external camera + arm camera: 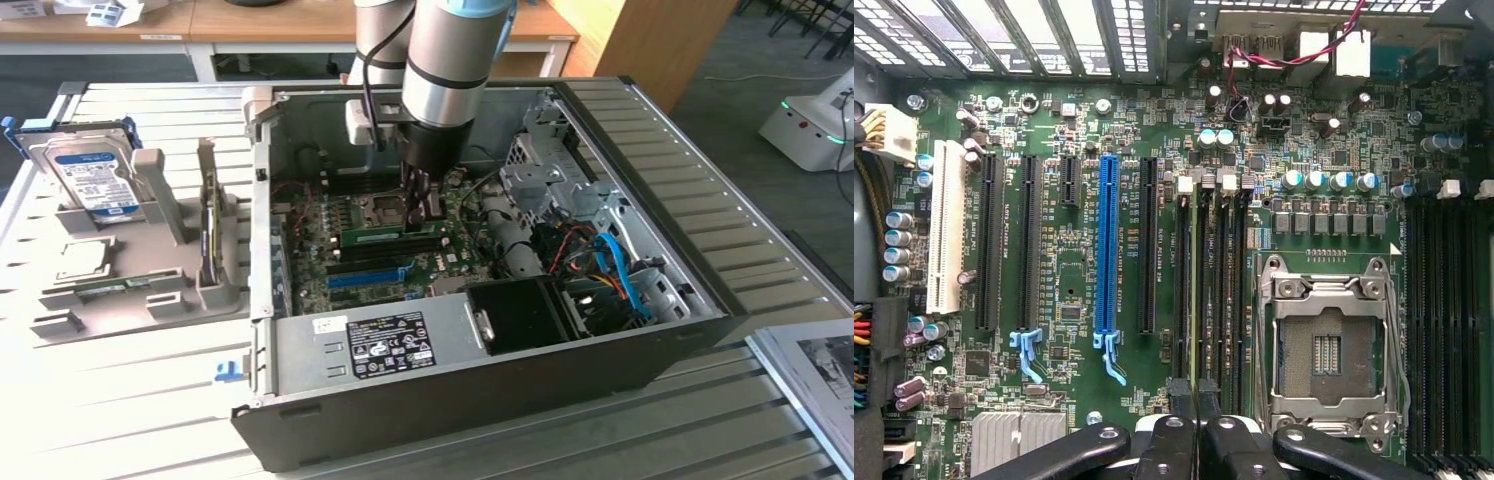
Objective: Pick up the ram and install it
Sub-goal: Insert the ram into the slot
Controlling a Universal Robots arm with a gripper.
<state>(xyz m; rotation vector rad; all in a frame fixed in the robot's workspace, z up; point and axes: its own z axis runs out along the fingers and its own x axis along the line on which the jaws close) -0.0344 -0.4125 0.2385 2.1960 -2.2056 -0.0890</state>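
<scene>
The ram stands on edge at one of the black memory slots on the motherboard, between the blue slot and the bare processor socket.

I judge the main risk to be a skewed seat. I hold the stick near one end, so a push there could drive that end down while the far end rides high, or bend the board. If its notch sits off the slot's key, force could chip the contacts. Whether the end latches have caught I cannot tell.

My gripper is nearly shut, fingers pinching the stick's thin upper edge. In the wrist view it runs edge-on straight out from between my fingertips. In the exterior view most of its length reaches toward the exterior view's left of them.
</scene>
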